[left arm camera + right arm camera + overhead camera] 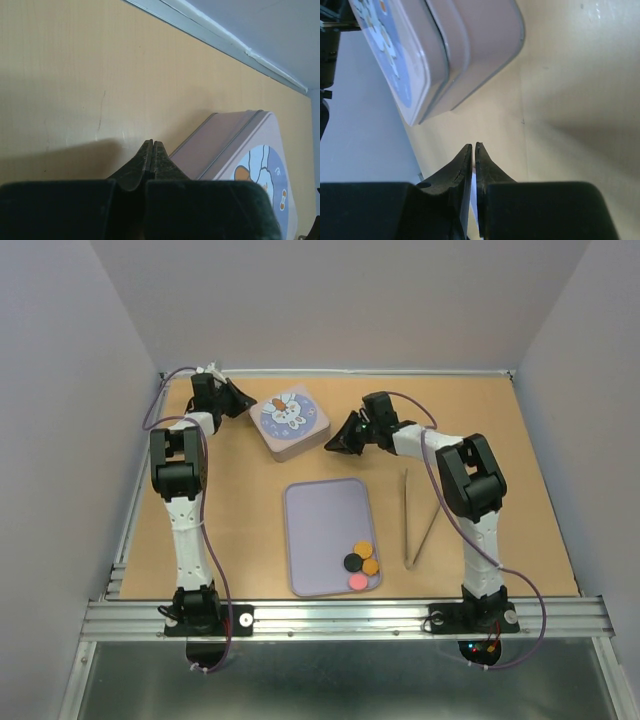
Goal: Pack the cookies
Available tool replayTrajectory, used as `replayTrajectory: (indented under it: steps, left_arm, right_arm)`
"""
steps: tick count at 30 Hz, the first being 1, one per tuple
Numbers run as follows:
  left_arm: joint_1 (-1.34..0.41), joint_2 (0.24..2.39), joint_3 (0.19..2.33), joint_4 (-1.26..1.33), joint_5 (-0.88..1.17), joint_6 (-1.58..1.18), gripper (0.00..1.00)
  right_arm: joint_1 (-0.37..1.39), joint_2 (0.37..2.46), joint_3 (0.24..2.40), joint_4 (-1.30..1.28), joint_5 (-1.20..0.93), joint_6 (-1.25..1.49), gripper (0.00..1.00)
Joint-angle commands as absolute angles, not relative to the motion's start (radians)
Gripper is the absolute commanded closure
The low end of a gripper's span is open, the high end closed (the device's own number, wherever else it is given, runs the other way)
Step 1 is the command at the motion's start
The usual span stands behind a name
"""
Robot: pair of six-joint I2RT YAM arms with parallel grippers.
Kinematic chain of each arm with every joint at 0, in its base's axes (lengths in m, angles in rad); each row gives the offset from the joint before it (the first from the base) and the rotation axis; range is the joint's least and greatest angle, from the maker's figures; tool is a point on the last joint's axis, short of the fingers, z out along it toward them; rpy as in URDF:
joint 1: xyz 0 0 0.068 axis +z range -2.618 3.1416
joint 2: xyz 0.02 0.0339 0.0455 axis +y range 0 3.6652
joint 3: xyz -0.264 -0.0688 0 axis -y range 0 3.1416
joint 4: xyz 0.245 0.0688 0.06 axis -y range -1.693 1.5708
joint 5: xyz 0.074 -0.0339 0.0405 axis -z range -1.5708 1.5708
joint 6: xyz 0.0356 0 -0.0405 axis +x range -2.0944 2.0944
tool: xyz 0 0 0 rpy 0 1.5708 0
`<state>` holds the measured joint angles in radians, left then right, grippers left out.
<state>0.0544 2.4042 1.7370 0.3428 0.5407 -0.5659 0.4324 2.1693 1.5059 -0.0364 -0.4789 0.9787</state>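
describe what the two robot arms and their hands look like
The left arm and right arm have white links with chunky black joints and a thin purplish cable looping alongside. The left hand and right hand are black, with two tapered fingers.

The table (pixel 520 460) was tan. At lower centre, a lavender tray (pixel 322 520) carried orange, black and pink cookies (pixel 361 563). At upper centre, the tin (pixel 289 423) was pale pink, its top blue with white cartoon figures.
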Motion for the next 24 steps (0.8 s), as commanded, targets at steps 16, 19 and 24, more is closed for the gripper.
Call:
replayTrajectory:
  steps: [16,19,24]
  left_arm:
    - [0.077,2.319,1.852,0.292,0.486,-0.580,1.00]
    - [0.077,2.297,1.826,0.284,0.482,-0.572,1.00]
    - [0.078,2.234,1.740,0.278,0.485,-0.560,1.00]
  right_arm:
    - [0.411,2.120,1.713,-0.009,-0.554,0.897,0.89]
    - [0.411,2.192,1.847,-0.009,-0.575,0.907,0.90]
    - [0.403,2.342,2.029,-0.008,-0.594,0.960,0.92]
